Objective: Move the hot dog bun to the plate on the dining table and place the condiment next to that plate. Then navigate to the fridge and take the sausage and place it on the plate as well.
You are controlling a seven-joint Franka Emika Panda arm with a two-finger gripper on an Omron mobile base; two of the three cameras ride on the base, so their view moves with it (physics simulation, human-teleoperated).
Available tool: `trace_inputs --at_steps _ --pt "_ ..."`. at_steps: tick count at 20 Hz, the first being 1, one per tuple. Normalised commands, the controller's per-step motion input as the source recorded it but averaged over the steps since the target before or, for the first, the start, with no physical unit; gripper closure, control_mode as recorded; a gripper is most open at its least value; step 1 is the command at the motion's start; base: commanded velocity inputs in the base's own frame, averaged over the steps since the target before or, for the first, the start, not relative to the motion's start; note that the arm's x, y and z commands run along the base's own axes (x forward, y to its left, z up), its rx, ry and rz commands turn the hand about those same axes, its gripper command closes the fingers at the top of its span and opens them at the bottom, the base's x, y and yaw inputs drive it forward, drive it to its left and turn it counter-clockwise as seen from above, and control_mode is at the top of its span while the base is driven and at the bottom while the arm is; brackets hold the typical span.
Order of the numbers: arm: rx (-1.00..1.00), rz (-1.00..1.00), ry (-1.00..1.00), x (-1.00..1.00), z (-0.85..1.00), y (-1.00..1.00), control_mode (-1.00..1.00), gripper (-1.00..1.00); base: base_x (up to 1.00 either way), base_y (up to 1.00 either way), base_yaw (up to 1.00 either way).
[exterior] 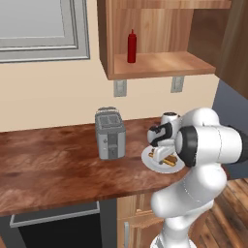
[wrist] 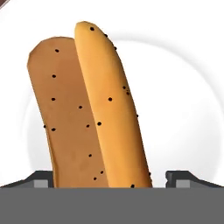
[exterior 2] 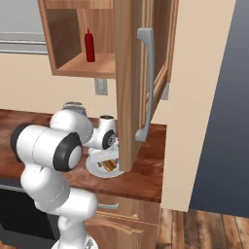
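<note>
The hot dog bun [wrist: 96, 113], tan-orange and split lengthwise, lies on a round white plate [exterior: 147, 162] on the kitchen counter. My gripper [wrist: 111, 179] hangs just above the bun [exterior: 165, 160], open, with one fingertip [wrist: 41, 179] on each side of it and nothing held. From the right, my gripper [exterior 2: 104, 156] is low over the bun [exterior 2: 110, 166]. The condiment [exterior: 131, 46], a slim red bottle, stands upright on the open wall cabinet's shelf; it is also in the right base view [exterior 2: 89, 45]. The dining table, its plate and the sausage are out of view.
A metal toaster [exterior: 110, 133] stands on the counter [exterior: 53, 164] left of the white plate. The cabinet's open door [exterior 2: 129, 82] hangs well above my hand. An oven [exterior: 58, 225] sits under the counter. A tall dark grey surface [exterior 2: 223, 107] is at the right.
</note>
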Motion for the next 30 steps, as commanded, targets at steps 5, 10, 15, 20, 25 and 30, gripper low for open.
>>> trace_inputs --at_steps 5,10,15,20,25,30 --pt "0.0 0.03 0.0 0.0 -0.05 0.04 -1.0 1.0 0.0 0.0 0.0" --pt "0.0 0.01 -0.1 -0.26 0.22 0.0 -1.0 1.0 0.0 0.0 0.0" --pt "0.0 -0.01 -0.18 -0.51 0.58 0.01 -1.0 1.0 0.0 0.0 0.0" --pt "0.0 0.0 -0.1 -0.39 0.74 0.2 -1.0 1.0 0.0 0.0 0.0" --pt "0.0 0.0 -0.07 -0.37 0.79 0.31 -1.0 1.0 0.0 0.0 0.0" --pt "0.0 -0.02 -0.04 -0.45 0.79 0.23 -1.0 1.0 0.0 0.0 0.0"
